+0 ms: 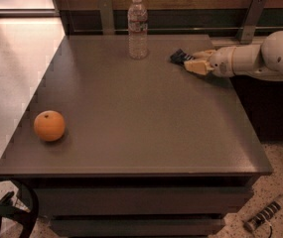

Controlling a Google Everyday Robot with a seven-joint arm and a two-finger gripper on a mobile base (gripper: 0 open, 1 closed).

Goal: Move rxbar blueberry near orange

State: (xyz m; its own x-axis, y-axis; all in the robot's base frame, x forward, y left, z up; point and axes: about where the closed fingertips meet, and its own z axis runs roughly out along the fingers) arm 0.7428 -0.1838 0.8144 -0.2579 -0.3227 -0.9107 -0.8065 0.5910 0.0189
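The rxbar blueberry [179, 57] is a small dark navy bar lying on the dark table [141, 128] at the back right. My gripper [193, 61] reaches in from the right on a white arm and sits right at the bar's right end, low over the table. The bar's left end sticks out past it. The orange [49, 125] rests near the table's front left edge, far from the bar and the gripper.
A clear water bottle [137, 28] stands upright at the back middle, left of the bar. A wooden wall with metal brackets [250, 16] runs behind the table. A power strip [266, 214] lies on the floor at the front right.
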